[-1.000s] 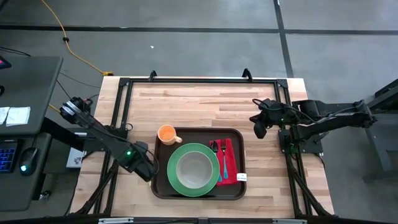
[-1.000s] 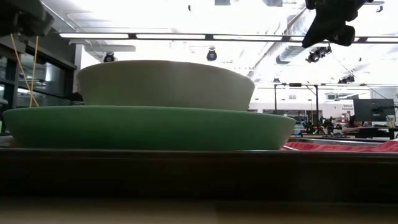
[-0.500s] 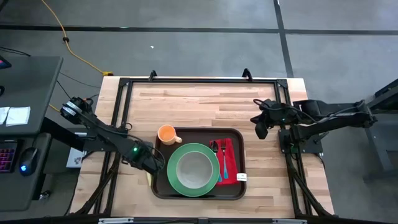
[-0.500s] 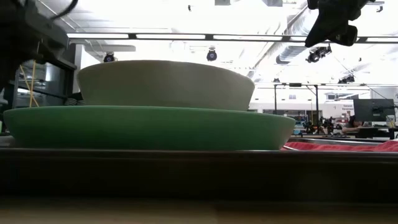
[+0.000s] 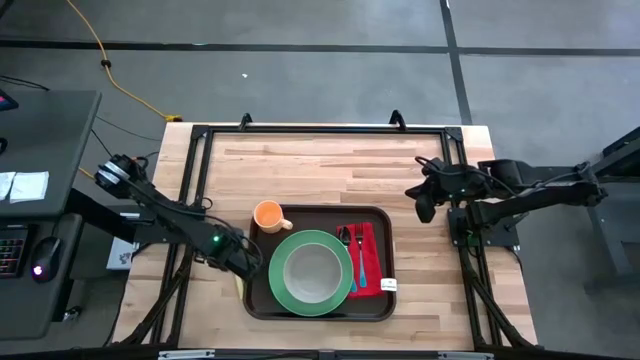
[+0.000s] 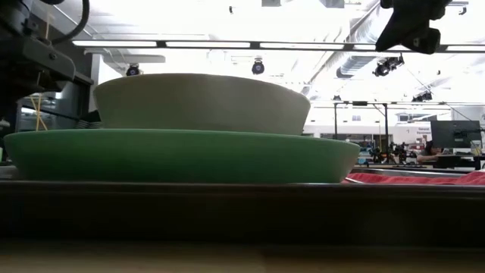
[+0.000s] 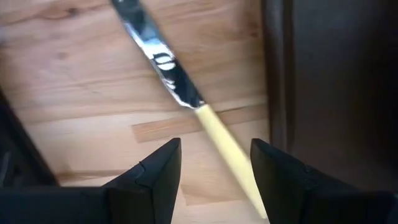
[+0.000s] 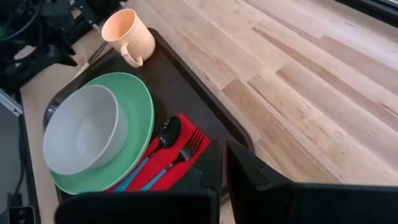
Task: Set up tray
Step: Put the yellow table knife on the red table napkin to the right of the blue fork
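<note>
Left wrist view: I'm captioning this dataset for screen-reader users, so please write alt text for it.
A knife with a shiny blade and pale yellow handle lies on the wooden table, its handle running between the open fingers of the left end effector. The dark brown tray lies beside the knife.

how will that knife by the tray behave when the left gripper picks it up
The knife looks stiff, with a shiny metal blade and pale yellow handle, so it should not flop. It lies flat on the table beside the tray, so the open left gripper has little to pinch. The smooth, narrow handle may slip or pivot between the fingers.
</note>
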